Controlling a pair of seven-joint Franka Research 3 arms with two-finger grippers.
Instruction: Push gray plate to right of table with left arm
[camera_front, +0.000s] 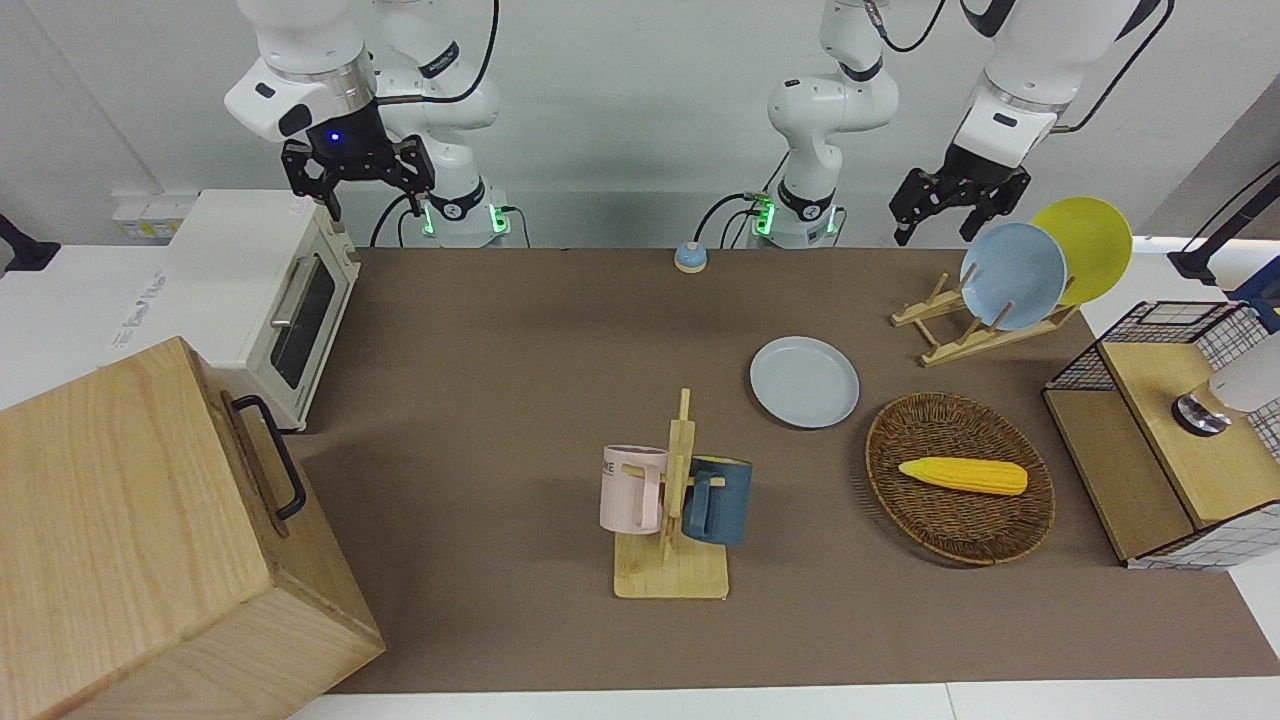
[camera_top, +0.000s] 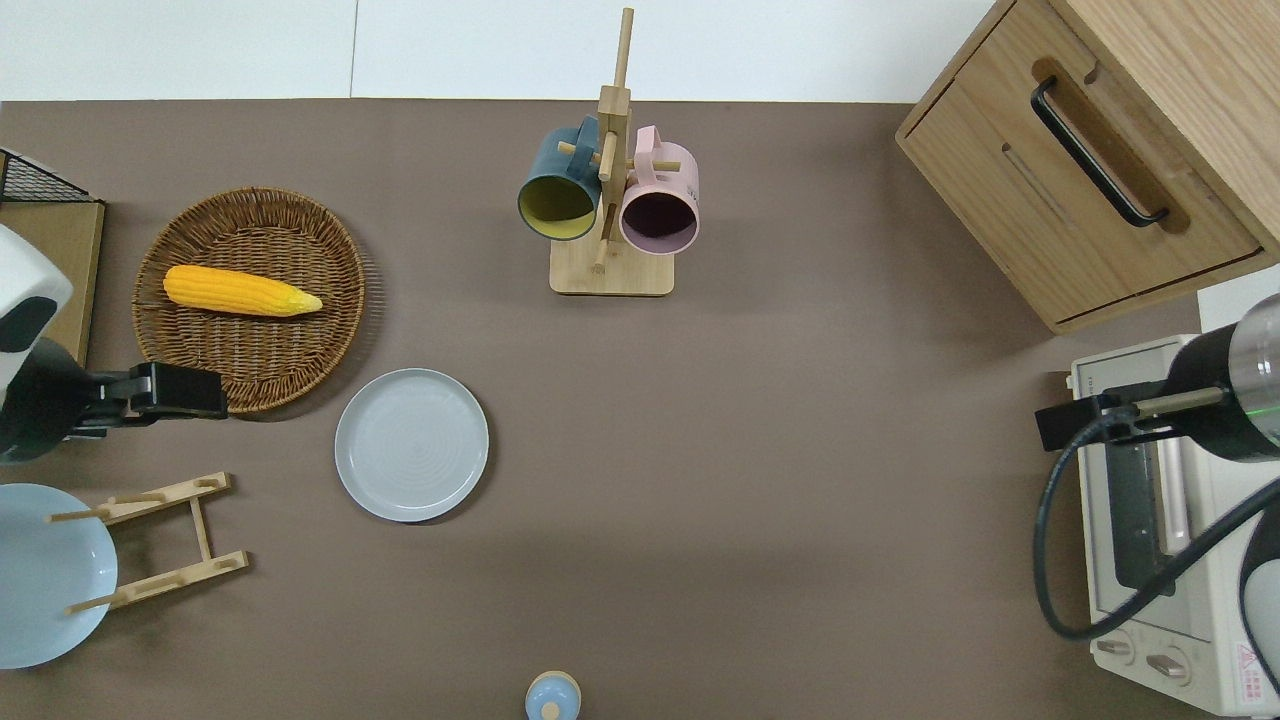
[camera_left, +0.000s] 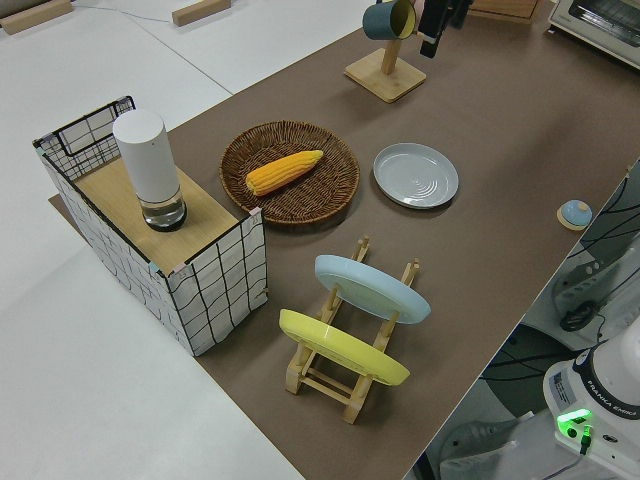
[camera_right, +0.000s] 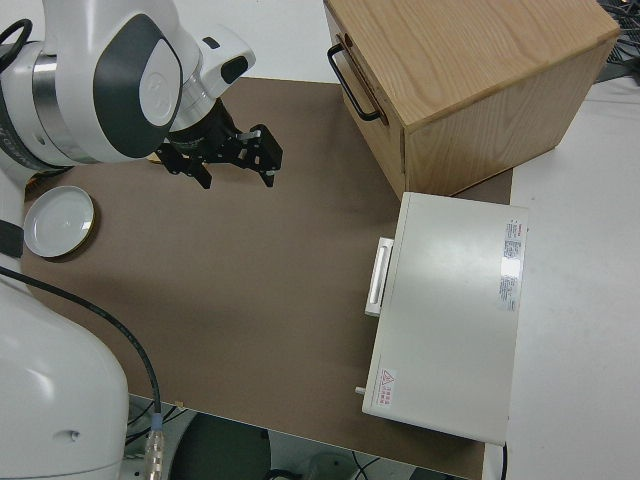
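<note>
The gray plate (camera_front: 804, 381) lies flat on the brown table (camera_front: 500, 330), between the mug stand and the plate rack; it also shows in the overhead view (camera_top: 411, 444), the left side view (camera_left: 416, 174) and the right side view (camera_right: 59, 221). My left gripper (camera_front: 935, 232) is open and empty, up in the air. In the overhead view it (camera_top: 190, 392) is over the wicker basket's rim nearest the robots, apart from the plate, toward the left arm's end. My right gripper (camera_front: 358, 190), with a blue light above it, is open, empty and parked.
A wicker basket (camera_top: 300, 350) holding a corn cob (camera_top: 240, 290) sits beside the plate. A rack (camera_front: 960, 335) holds a bluer plate (camera_front: 1012, 275) and a yellow plate (camera_front: 1095, 245). Mug stand (camera_front: 672, 570), bell (camera_front: 690, 257), toaster oven (camera_front: 250, 290), wooden cabinet (camera_front: 130, 540), wire crate (camera_front: 1150, 330).
</note>
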